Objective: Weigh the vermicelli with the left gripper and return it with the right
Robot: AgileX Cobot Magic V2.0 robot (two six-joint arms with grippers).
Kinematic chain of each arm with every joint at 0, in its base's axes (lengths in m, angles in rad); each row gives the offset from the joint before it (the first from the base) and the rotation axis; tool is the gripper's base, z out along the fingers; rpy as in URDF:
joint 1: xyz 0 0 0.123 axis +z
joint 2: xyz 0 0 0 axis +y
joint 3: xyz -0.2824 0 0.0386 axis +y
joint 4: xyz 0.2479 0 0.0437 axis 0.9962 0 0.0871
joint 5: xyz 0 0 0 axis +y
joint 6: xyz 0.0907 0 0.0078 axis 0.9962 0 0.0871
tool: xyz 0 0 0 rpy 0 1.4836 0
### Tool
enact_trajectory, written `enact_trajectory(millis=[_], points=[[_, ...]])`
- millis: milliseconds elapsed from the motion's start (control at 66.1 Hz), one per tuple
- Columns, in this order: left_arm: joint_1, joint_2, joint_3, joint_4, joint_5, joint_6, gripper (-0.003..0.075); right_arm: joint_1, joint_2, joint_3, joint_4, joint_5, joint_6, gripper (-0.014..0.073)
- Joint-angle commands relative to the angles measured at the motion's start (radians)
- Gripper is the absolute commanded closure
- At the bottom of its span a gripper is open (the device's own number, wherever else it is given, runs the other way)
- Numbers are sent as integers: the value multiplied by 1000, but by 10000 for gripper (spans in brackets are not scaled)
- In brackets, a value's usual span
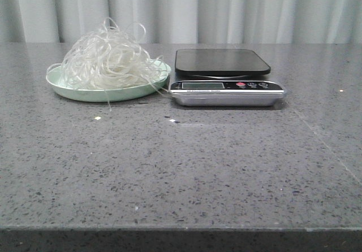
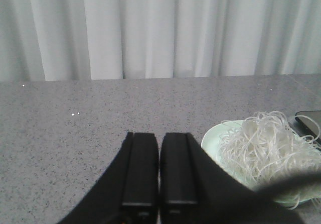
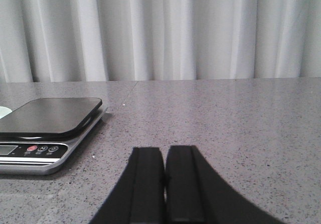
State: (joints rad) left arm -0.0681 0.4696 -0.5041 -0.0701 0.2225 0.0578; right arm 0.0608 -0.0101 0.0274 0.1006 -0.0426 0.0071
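The vermicelli (image 1: 108, 60) is a fluffy whitish tangle heaped on a pale green plate (image 1: 68, 88) at the back left of the grey table. It also shows in the left wrist view (image 2: 268, 143) on the plate (image 2: 215, 138). A digital scale (image 1: 223, 75) with a black platform stands right beside the plate; the platform is bare. It also shows in the right wrist view (image 3: 47, 126). My left gripper (image 2: 159, 136) is shut and empty, low over the table beside the plate. My right gripper (image 3: 164, 151) is shut and empty, apart from the scale. Neither gripper shows in the front view.
A pale curtain (image 1: 226, 9) hangs behind the table's far edge. A few small white crumbs (image 1: 97, 118) lie on the table in front of the plate. The table's front edge (image 1: 181, 228) runs across the bottom of the front view.
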Motion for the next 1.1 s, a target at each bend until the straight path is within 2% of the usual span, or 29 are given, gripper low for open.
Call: enact_trajectory(millis=[0,60,181,242,287,378,544,665,953,1089], points=[[1,53,-51,-19,-86,-6,531,-7,-16,-7,0,-77,-7,425],[1,83,-77,-19,-76,-6,445,-7,-16,-7,0,-77,-7,425],[-17,167,-163,-36,-34,-6,178,-7,-16,-7,0,-77,-7,425],[-40,209,-206,-36,-4,-6,96,-7,-16,-7,0,-77,-7,425],[-59,250,-233,-36,17,-6,65,-7,-16,-7,0,-77,-7,425],[-126,346,-301,-36,50,-6,62,-7,-16,-7,0,-77,-7,425],[-274,522,-402,-31,24,-6,62,-7,-16,-7,0,-77,-7,425],[-334,647,-472,-31,22,-6,71,-7,-16,-7,0,-77,-7,425],[-340,901,-603,-35,55,-6,71,-7,-16,-7,0,-77,-7,425],[-347,1011,-665,-35,130,-6,71,-7,-16,-7,0,-77,-7,425]])
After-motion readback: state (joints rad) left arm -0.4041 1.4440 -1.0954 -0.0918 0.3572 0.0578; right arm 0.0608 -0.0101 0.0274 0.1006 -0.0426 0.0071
